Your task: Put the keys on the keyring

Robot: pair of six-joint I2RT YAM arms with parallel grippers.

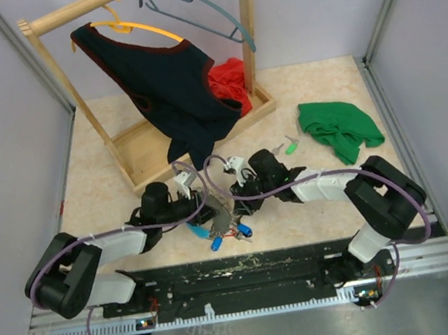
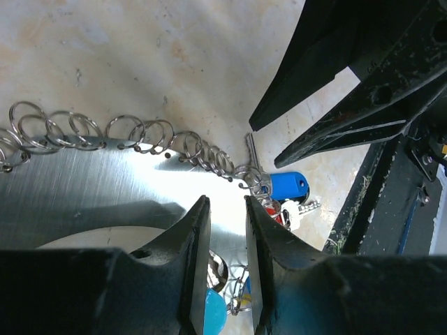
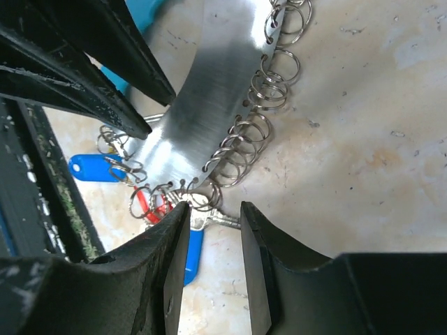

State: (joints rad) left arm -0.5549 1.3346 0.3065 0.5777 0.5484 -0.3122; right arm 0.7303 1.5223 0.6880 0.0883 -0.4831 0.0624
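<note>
Silver brushed metal forms the keyring [image 3: 202, 105], a curved band with a row of small wire rings [image 3: 269, 84] threaded along one edge. It is seen just in front of the wooden rack [image 1: 70, 94], on the side toward the arm bases, with a gripper at each side of it.

Blue-capped keys [image 3: 91, 167] and a red-capped key [image 3: 143, 206] are bunched on the rings at the end of the band farthest from the rack. A green-capped key [image 1: 291, 146] is seen loose on the table [image 1: 321, 85], off the rack's right corner and well apart from the band, beside a crumpled green cloth [image 1: 341, 129].

The left gripper [image 2: 225, 201] is placed in front of the rack and to the left of the band, its tips over the bright metal face. A narrow gap is kept between its fingers, and a light-blue rounded piece [image 2: 209, 310] is glimpsed deep between them. Whether anything is pinched there cannot be told.

The right gripper [image 3: 214, 206] is placed on the other side, also in front of the rack. Its fingers are parted, and nothing is clamped: bare table and a key shaft are visible through the gap, with the end rings just beyond the tips.

A dark garment [image 1: 164, 79] is hung from the rack.
</note>
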